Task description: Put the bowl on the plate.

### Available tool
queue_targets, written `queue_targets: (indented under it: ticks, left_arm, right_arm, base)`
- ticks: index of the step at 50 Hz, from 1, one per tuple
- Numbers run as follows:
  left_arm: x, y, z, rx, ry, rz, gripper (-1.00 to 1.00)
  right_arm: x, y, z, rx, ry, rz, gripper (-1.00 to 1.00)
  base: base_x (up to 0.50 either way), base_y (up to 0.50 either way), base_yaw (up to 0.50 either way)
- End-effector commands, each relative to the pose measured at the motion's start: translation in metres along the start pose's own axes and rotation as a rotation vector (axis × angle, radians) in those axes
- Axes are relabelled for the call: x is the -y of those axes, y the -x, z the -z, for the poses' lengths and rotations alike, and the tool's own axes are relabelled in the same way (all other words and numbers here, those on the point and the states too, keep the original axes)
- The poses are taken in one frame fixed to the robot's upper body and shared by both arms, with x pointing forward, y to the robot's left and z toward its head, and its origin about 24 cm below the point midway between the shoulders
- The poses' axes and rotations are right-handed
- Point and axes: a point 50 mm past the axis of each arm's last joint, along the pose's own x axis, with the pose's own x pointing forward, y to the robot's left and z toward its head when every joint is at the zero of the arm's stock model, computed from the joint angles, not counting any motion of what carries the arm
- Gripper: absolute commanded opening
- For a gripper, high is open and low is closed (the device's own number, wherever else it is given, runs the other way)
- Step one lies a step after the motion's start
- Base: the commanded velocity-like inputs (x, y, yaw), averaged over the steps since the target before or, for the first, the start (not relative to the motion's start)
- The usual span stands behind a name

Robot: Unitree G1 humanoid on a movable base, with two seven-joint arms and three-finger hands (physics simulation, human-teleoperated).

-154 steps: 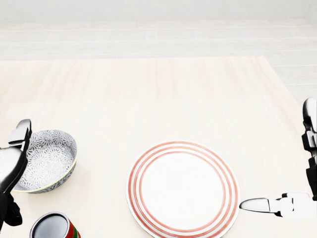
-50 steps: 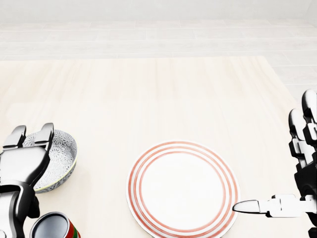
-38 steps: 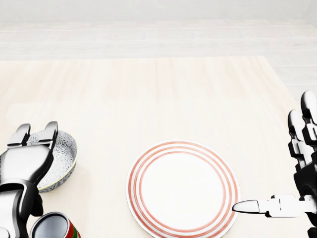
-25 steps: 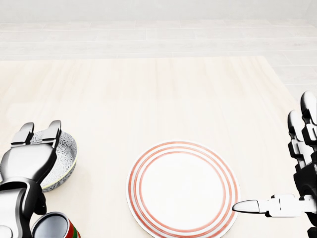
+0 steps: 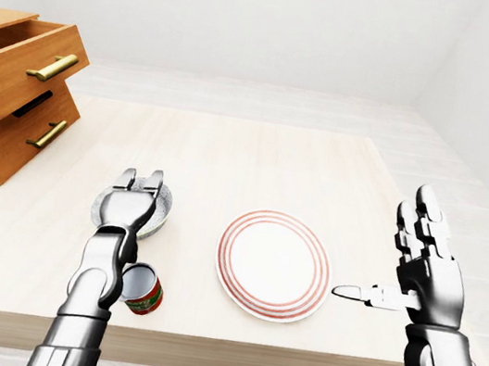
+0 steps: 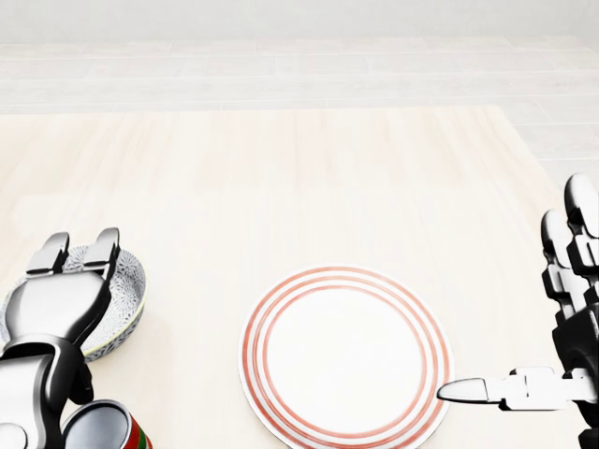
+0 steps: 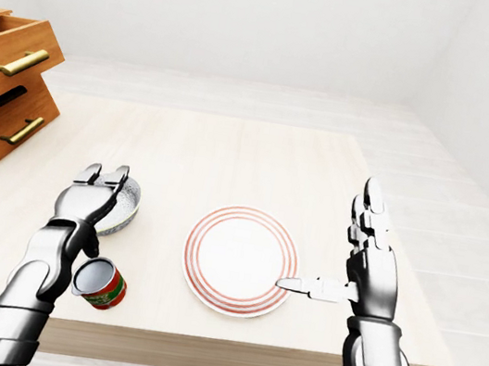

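No readable writing anywhere on this table. The can (image 7: 99, 283), just below the left hand (image 7: 90, 198), wears a red and green wrapper, but it's too small to make out a letter or a brand. The plate (image 6: 346, 276), off to that hand's right, carries plain red rings and nothing else. The bowl (image 6: 126, 285) under the fingers shows only a grey patterned glaze. The wooden drawer unit (image 5: 8, 78), up and left of the hand, has brass handles, with no legible mark.
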Motion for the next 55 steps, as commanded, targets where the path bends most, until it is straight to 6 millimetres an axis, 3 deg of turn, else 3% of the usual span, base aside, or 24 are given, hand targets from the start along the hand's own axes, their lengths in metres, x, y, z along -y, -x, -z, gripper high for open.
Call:
queue_targets:
  ticks: [1, 43, 53, 55]
  left_arm:
    - [0.004, -0.002, 0.0, 0.0, 0.005, 0.003, 1.0]
    - [0.01, -0.003, 0.004, -0.006, 0.012, 0.001, 1.0]
    - [0.013, -0.005, 0.006, -0.012, 0.014, 0.002, 0.92]
    - [0.014, -0.005, 0.006, -0.011, 0.014, 0.005, 0.78]
  right_arm:
    - [-0.001, 0.001, -0.001, 0.003, 0.006, -0.001, 1.0]
    - [-0.001, 0.0, 0.001, -0.003, 0.001, 0.002, 1.0]
    - [-0.002, -0.001, 0.002, -0.01, 0.0, -0.001, 1.0]
    - [-0.002, -0.001, 0.002, -0.008, 0.001, -0.001, 1.0]
  base:
    - [0.0, 0.0, 0.0]
    - [0.0, 0.0, 0.0]
    - [0.0, 0.0, 0.0]
    - [0.0, 0.0, 0.0]
